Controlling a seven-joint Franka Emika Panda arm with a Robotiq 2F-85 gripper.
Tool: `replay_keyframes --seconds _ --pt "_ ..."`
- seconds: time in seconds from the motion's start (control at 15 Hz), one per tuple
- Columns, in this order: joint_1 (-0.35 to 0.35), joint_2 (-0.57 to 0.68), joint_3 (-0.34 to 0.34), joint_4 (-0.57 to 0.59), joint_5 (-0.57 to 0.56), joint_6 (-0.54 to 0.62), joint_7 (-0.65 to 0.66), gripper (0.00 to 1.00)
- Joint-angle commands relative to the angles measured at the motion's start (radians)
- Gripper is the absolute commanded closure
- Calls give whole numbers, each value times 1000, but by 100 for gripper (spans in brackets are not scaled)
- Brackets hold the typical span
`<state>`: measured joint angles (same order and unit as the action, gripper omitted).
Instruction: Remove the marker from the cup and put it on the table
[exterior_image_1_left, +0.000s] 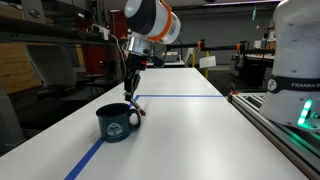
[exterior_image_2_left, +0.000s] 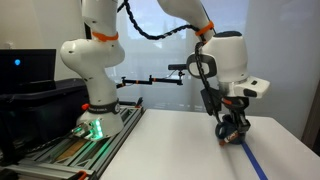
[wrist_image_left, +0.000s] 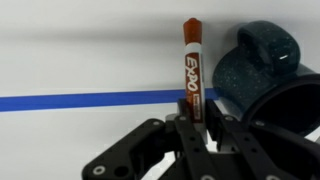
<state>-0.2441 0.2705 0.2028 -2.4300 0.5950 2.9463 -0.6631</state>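
**Item 1: end effector** (wrist_image_left: 193, 128). Robotiq type, on an orange-and-white arm. Jaws narrow, clamped on the marker from both sides. In both exterior views it hangs low over the bench (exterior_image_1_left: 133, 100) (exterior_image_2_left: 232, 128), pointing down.

**Item 2: marker** (wrist_image_left: 191, 65). Thin pen with a red-brown label printed "EXPO" and a red-brown cap. It is gripped at its lower body and the capped end points away from the wrist camera, toward the bench. It is outside the cup, just beside it. In an exterior view its orange-red end (exterior_image_1_left: 142, 112) shows low beside the cup's rim. Whether the tip touches the bench cannot be told.

**Item 3: cup** (exterior_image_1_left: 117, 123). Squat dark navy mug with a pale emblem on its side, standing upright on the bench. In the wrist view (wrist_image_left: 262, 75) it sits right of the marker, loop handle uppermost.

**Item 4: bench** (exterior_image_1_left: 190, 130). Long white top.

**Item 5: blue tape line** (wrist_image_left: 80, 101). Runs across the bench and passes behind the marker in the wrist view. A second strip runs along the bench past the cup in an exterior view (exterior_image_1_left: 90, 155).

**Item 6: robot base** (exterior_image_2_left: 95, 60). White, mounted on a metal rail frame (exterior_image_2_left: 70, 150) with a green light at its foot.
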Motion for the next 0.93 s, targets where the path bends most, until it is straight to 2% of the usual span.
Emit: replay_keyframes --seconds 0.0,0.33,0.8,0.87 --pt "-87 65 53 44 99 -16 -96 95" --pt "-124 157 55 90 85 1 -106 95" --pt "-102 257 46 154 46 59 -136 95" --pt "-92 260 37 156 37 68 -136 54"
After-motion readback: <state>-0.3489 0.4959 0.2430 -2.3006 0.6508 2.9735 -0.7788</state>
